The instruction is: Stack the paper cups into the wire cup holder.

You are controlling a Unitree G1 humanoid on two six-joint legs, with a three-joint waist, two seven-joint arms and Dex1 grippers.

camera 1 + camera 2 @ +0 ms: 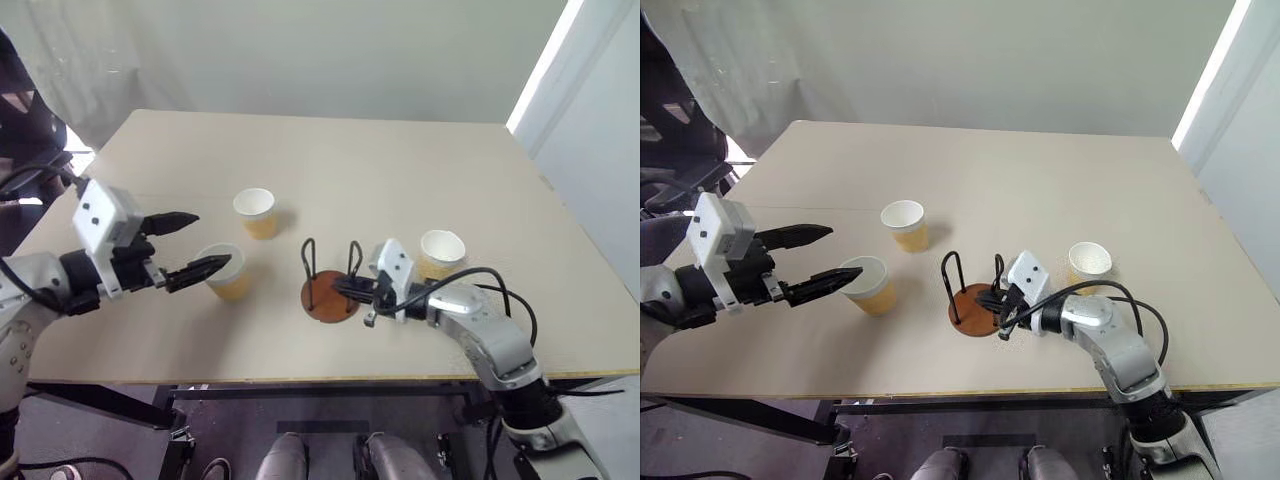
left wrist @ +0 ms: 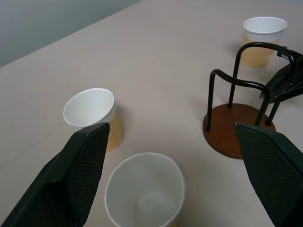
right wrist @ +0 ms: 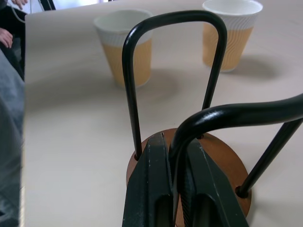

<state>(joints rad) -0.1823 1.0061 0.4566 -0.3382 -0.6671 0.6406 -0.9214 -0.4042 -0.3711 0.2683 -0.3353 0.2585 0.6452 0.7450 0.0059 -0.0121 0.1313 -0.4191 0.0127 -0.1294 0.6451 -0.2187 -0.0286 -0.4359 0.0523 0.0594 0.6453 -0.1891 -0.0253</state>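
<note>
Nearest, my right jaws [image 3: 173,189] are closed on the near wire loop of the holder [image 1: 329,296], pinching the thin black wire where it bends down toward the reddish-brown base. The holder stands upright on the surface [image 1: 400,170], near its front edge, and no cup is in it yet. It looks stiff and light; held by one wire it could pivot or slide, so the grip serves best to steady it, not to lift it.

To the left, my left jaws [image 1: 186,243] are wide open, one finger on either side of the near cup [image 1: 226,270] and not touching it. This cup stands upright, mouth up, just left of the holder.

Beyond it, a second cup [image 1: 256,212] stands upright, a little apart from the first. A third cup [image 1: 441,252] stands upright to the right of the holder, just behind my right wrist.

All three cups are thin paper: very light, easily crushed, and slightly ribbed on the tan wall, so not slippery. I judge the best hold to be across the upper wall just under the rolled rim, where the cup is stiffest, with a gentle close. The taper means a low grip may let it slip upward out of the jaws.
</note>
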